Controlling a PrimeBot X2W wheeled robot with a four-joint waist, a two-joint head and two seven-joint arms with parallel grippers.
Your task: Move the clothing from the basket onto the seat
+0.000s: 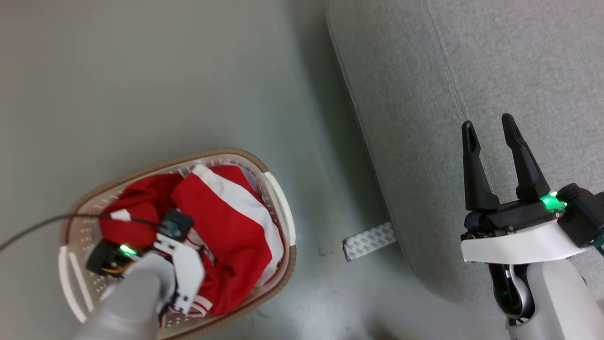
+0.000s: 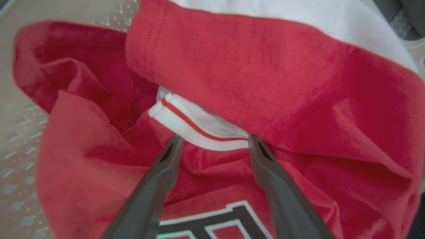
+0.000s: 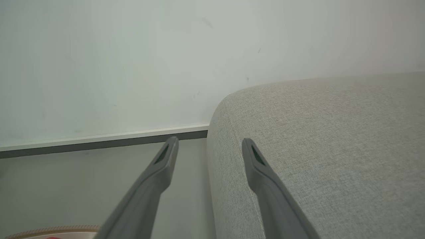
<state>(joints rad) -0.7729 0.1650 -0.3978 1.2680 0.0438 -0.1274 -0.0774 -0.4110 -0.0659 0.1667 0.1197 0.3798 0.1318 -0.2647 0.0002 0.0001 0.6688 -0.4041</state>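
Reaches in from the lower left with the left forearm (image 1: 127, 302), pale and angled downward, white wrist housing (image 1: 186, 269) tipped over, green light lit; holds the left gripper (image 2: 212, 142) with both dark fingers spread wide, tips level; rises at the lower right with the right forearm (image 1: 547, 293); points the right gripper (image 1: 487, 121) up the head view, fingers parted in a narrow V, green light lit at its base.
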